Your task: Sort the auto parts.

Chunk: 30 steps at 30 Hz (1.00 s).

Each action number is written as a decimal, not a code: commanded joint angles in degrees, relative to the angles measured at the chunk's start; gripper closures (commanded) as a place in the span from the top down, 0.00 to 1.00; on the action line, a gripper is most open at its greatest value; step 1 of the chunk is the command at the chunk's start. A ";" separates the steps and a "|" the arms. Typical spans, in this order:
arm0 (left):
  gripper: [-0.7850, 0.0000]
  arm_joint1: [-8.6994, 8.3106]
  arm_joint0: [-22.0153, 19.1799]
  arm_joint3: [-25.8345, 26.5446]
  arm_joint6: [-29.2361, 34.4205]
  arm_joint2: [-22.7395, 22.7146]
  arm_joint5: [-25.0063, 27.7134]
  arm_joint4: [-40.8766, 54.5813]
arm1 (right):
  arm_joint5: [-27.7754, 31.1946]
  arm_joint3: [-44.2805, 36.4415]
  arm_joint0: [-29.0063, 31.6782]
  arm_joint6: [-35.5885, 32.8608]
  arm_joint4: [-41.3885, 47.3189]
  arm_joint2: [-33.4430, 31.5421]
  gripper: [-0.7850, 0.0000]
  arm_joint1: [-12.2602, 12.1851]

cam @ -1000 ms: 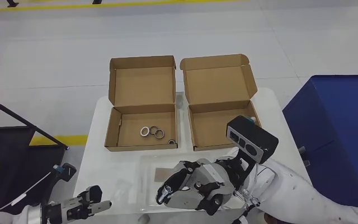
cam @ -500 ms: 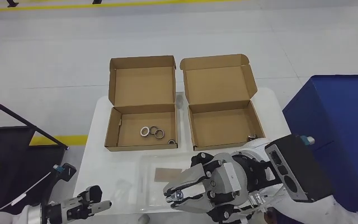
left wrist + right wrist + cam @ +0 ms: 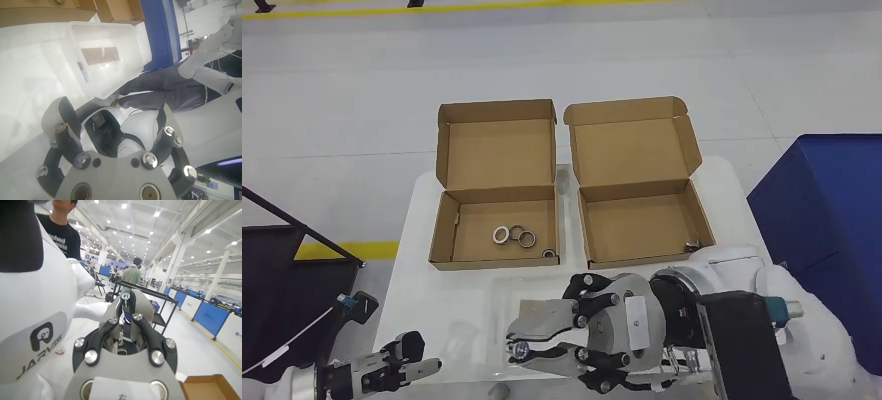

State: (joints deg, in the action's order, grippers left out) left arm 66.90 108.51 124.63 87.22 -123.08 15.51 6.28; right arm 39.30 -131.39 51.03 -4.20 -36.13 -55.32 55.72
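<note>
Off the table's (image 3: 442, 300) near-left corner the left gripper (image 3: 114, 106) hangs with its fingers spread wide, holding nothing. The left box (image 3: 445, 230) sits towards the far-left side with a few metal rings (image 3: 514, 236) on its floor. By the near edge, about the middle, is a clear plastic tub (image 3: 100, 23). Above it the right gripper (image 3: 126, 293) lies turned sideways, its fingers pressed together on what looks to me like a small bolt (image 3: 125, 296), caught only at the very tips.

That's my worry: with so little of it gripped, a quick swing towards a box could let it twist loose and drop into the tub or roll off the near edge. The right box (image 3: 632, 228), far-right, has one small part (image 3: 692, 245) in its near-right corner. I'd guess the bolt belongs there, and landing it among the rings would spoil the sort. Coming in low, the fingers could also catch that box's near wall.
</note>
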 commanded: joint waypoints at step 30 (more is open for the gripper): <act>1.00 0.00 0.00 0.00 0.00 0.00 0.00 0.00 | 2.17 0.42 2.82 0.53 7.71 -2.24 0.00 0.34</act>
State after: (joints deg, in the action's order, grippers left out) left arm 66.90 108.51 124.63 87.22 -123.08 15.51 6.28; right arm 41.47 -130.97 53.85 -3.67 -28.42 -57.56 56.06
